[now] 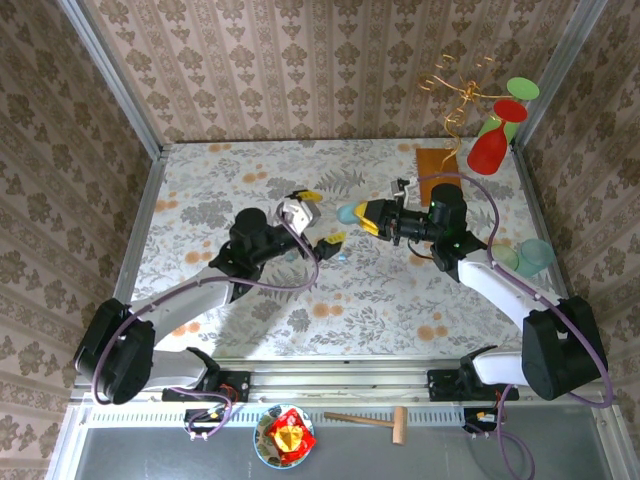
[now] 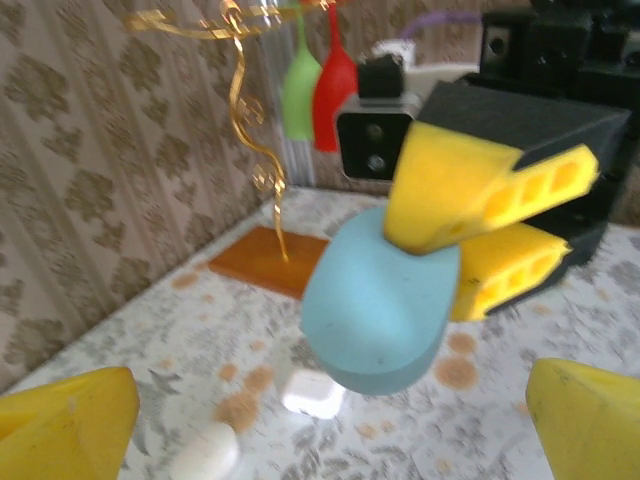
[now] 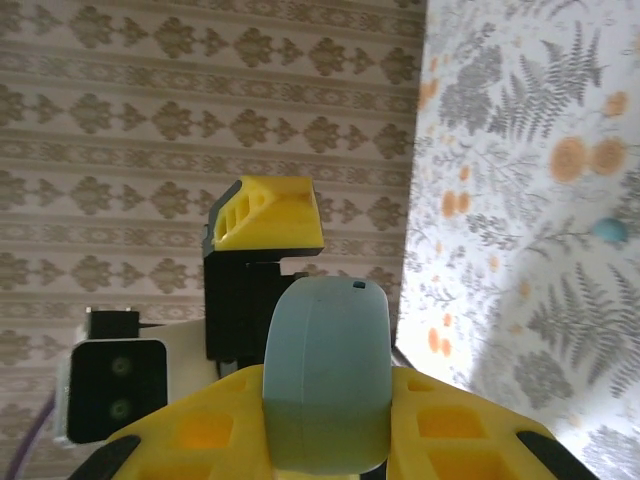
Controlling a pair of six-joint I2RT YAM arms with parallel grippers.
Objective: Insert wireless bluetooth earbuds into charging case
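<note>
Right wrist: case (image 3: 325,340) within right claw (image 3: 325,435)

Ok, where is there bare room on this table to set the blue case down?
Free: the far-left table cloth between the left arm and back wall, and the near middle between it and the right arm. Crowded: the centre, where the open left pincer faces the right pincer gripping the blue case; also the far-right corner with glass stand and cups.
</note>
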